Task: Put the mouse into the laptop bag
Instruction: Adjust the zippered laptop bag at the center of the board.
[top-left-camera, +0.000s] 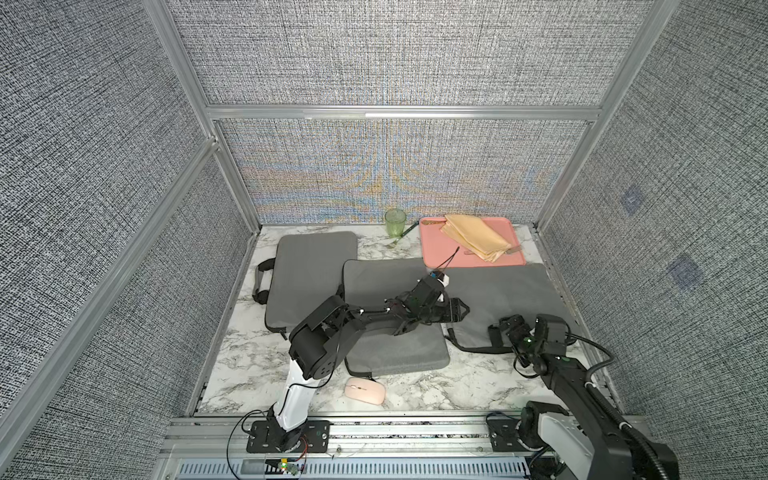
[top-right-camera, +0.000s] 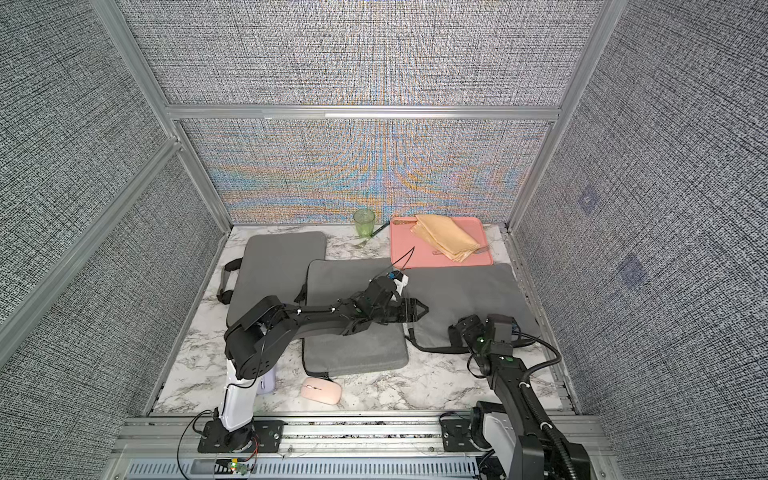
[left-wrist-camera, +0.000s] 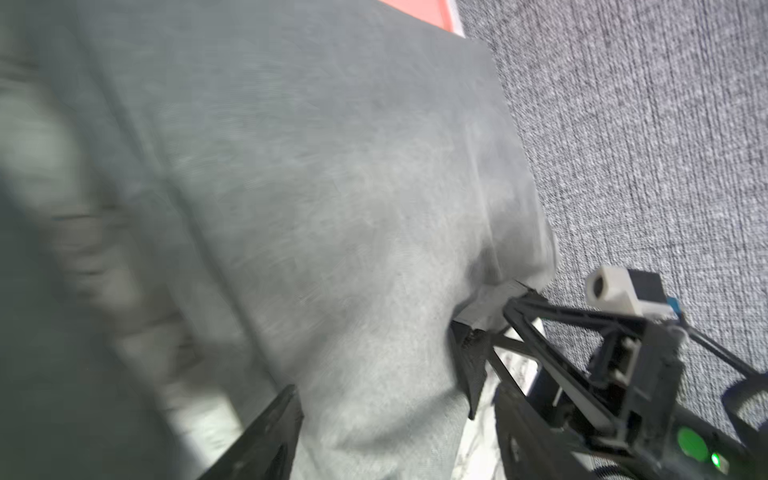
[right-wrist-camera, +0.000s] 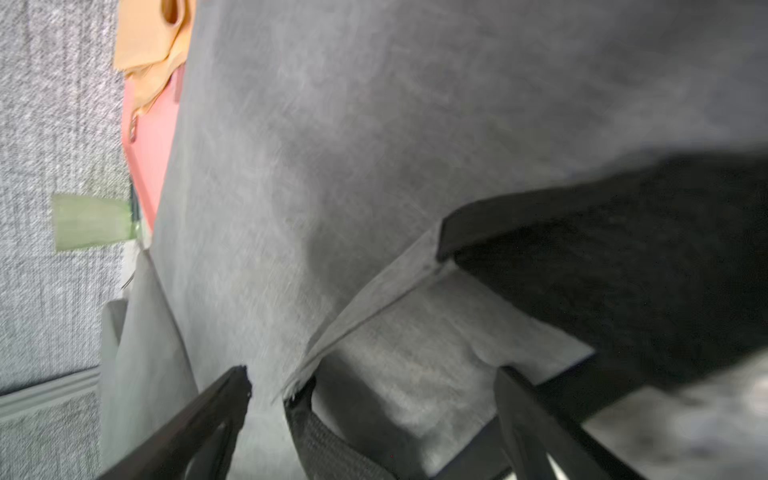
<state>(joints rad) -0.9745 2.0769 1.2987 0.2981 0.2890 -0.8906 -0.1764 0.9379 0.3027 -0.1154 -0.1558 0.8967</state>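
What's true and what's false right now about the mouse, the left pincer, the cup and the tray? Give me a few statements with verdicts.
1. The pink mouse lies on the marble table, not in a bag. True.
2. The left pincer holds the mouse. False: it is open and empty, over the grey laptop bags.
3. The green cup stands on the pink tray. False: it stands on the table beside the tray.
4. A yellow cloth lies on the tray. True.

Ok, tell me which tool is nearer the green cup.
Left. The left tool is over a grey bag in front of the green cup; the right tool is farther off, to the right.
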